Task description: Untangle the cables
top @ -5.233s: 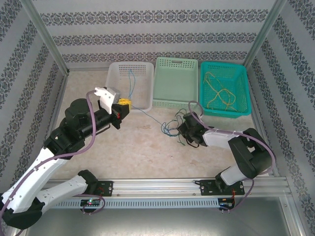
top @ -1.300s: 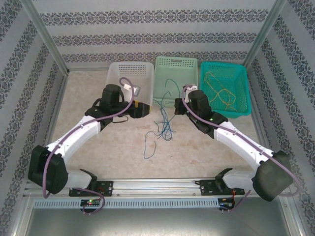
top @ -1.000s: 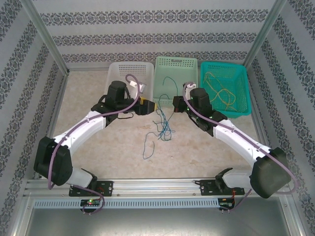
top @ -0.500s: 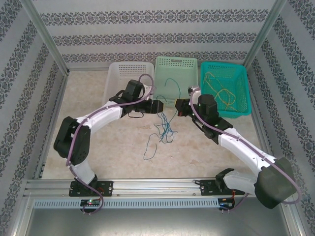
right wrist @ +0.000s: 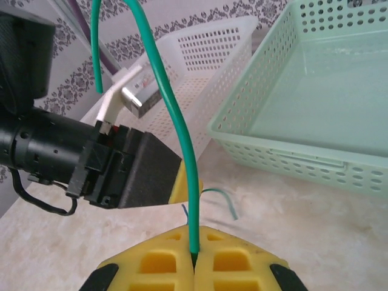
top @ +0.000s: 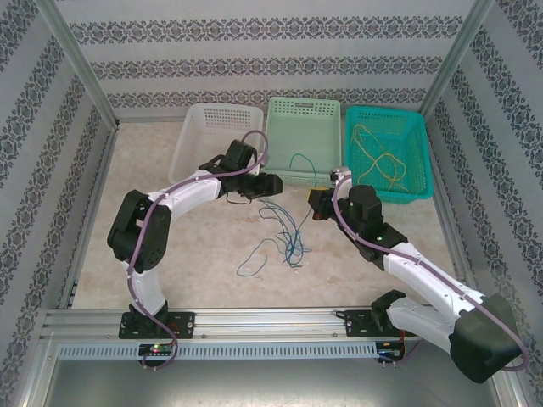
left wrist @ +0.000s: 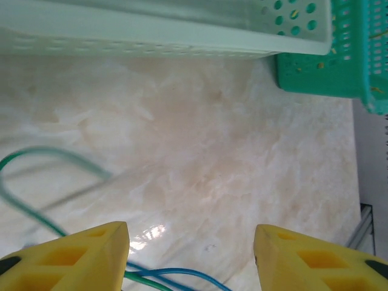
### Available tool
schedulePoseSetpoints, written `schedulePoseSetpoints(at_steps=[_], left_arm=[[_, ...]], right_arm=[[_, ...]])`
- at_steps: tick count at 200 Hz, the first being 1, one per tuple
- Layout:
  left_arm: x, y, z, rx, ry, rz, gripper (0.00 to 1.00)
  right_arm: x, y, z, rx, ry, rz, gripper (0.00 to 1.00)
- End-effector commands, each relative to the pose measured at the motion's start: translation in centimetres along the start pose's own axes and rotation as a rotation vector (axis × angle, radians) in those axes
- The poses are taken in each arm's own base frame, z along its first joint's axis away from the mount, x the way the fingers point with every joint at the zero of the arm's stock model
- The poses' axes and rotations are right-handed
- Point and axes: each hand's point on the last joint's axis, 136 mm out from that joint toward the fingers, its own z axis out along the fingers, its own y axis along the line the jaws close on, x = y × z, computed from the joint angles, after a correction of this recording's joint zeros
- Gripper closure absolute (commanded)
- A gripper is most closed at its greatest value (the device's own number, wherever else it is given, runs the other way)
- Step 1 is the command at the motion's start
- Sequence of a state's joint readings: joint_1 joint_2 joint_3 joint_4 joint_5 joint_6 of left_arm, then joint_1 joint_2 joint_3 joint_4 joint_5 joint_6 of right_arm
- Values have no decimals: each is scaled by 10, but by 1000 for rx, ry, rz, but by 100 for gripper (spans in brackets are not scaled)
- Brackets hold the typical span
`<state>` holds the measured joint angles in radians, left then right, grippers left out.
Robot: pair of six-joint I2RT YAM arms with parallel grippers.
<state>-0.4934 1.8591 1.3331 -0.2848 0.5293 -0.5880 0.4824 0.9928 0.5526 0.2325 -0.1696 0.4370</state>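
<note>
Just in front of the pale green basket, right gripper pinches a green cable up off the tangle, left gripper beside it, jaws apart and empty; next, likely, pin the blue strands and pull.

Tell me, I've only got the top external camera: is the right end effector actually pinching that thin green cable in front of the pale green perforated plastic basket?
Observer: Yes. In the right wrist view the right end effector has its yellow pads shut on the thin green cable, which rises from between them and arcs overhead.
Operator: And the left end effector?
Observer: The left wrist view shows the left end effector open, with nothing between its yellow fingers.
Operator: Any cable close to it?
Observer: A thin blue cable passes below the gap between those fingers, and neither finger touches it.
</note>
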Motion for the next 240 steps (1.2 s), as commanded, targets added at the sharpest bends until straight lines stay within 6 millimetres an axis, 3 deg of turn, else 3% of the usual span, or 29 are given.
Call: schedulePoseSetpoints(at_steps=[1, 44, 83, 109, 145, 178, 195, 240], left_arm=[[7, 0, 8, -51, 31, -21, 43], [10, -5, 1, -92, 21, 8, 43], [22, 0, -4, -100, 45, -7, 43], [22, -11, -5, -52, 31, 6, 42], [32, -57, -1, 45, 65, 273, 39], [39, -71, -3, 75, 71, 474, 37], [42, -74, -6, 89, 70, 567, 35], [51, -59, -4, 44, 102, 688, 35]], right_arm=[[-11, 5, -3, -8, -61, -29, 100], [-14, -3, -3, 40, -86, -42, 100], [-33, -10, -24, 83, -173, -87, 100], [-36, -6, -30, 62, -164, -108, 100], [-32, 0, -25, 12, -148, -86, 100], [-33, 9, -22, -35, -120, -92, 100], [-37, 10, -24, -52, -117, -86, 100], [-46, 15, -29, -94, -116, -69, 100]])
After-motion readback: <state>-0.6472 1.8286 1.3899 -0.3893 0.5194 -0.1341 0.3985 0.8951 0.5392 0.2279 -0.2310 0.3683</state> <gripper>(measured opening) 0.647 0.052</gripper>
